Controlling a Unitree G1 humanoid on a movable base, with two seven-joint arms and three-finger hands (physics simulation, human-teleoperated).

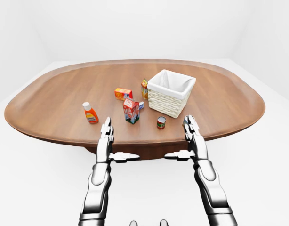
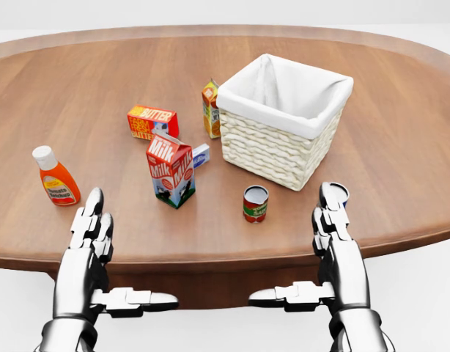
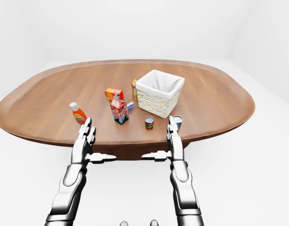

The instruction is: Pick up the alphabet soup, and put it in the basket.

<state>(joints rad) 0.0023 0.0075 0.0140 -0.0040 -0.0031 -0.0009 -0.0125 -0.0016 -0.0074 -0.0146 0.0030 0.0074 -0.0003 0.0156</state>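
Right hand hovering open, fingers extended, holding nothing, just below-right of the basket. Left hand likewise open, empty. Alphabet soup standing upright on the surface, just below the basket, apart from both hands.

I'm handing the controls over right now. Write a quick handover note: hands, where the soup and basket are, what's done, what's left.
Left hand: open, holding nothing, hovering over the table's near edge, below the ketchup bottle in the head view.
Right hand: open, holding nothing, at the near edge, partly hiding a second can.
Soup can: upright on the table, below the basket in the head view, apart from it, between the two hands and nearer the right one.
Basket: upright, nothing visible inside it.
Done: nothing yet; can untouched.
Left: grasp the can, probably with the right hand, lift it, drop it in the basket.
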